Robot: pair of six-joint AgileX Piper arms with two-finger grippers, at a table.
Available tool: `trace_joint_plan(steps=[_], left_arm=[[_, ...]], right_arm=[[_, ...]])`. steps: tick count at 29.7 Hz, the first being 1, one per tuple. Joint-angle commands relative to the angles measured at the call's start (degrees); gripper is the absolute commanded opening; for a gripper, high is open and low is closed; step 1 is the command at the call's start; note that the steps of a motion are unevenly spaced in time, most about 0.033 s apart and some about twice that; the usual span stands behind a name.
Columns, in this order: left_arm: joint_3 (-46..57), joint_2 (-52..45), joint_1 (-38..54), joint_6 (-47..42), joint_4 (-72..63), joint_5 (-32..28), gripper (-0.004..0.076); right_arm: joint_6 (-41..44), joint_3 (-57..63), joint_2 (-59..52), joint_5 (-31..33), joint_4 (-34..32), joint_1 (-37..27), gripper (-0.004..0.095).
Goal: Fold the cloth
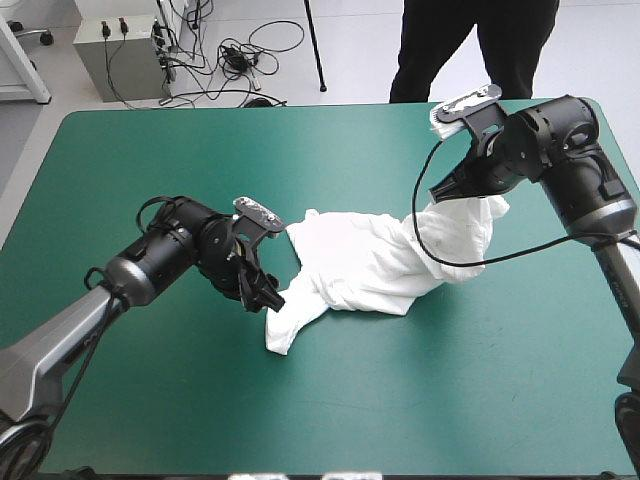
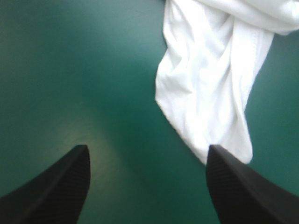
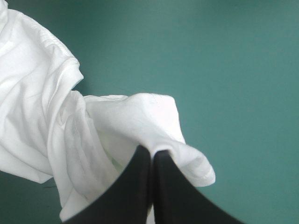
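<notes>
The white T-shirt (image 1: 375, 262) lies crumpled across the middle of the teal-green table, one end drawn up toward the right arm. My right gripper (image 1: 445, 190) is shut on the T-shirt (image 3: 140, 121), a fold of the hem pinched between its black fingers (image 3: 140, 186) and held above the table. My left gripper (image 1: 268, 292) stands open low over the cover, at the shirt's near left corner. In the left wrist view a loose tongue of the T-shirt (image 2: 210, 88) hangs just ahead of one black finger (image 2: 243, 191); nothing lies between the fingers.
Bare teal-green cover (image 1: 420, 400) spreads in front of the shirt and to the left (image 1: 110, 160). The right arm's black cable (image 1: 470, 262) loops over the shirt's right end. The table's far edge (image 1: 300, 110) runs behind.
</notes>
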Motion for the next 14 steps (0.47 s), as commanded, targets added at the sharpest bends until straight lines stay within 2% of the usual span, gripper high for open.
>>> trace_joint_plan(steps=[1,7,14], left_arm=[[-1.3,1.8,-0.1,2.2,-3.5,-3.6,0.0510],[-1.3,7.3,-0.1,3.1,-5.2,-6.6,0.0510],[-1.3,12.4,-0.1,5.0,-8.5,-7.2,0.0509]], right_arm=[[-0.6,-1.9,-2.7,-0.1,-0.4,0.1,-0.0017],[-0.8,-1.9,-2.7,-0.1,-0.4,0.1,-0.0017],[-0.8,-1.9,-2.7,-0.1,-0.4,0.1,-0.0017]])
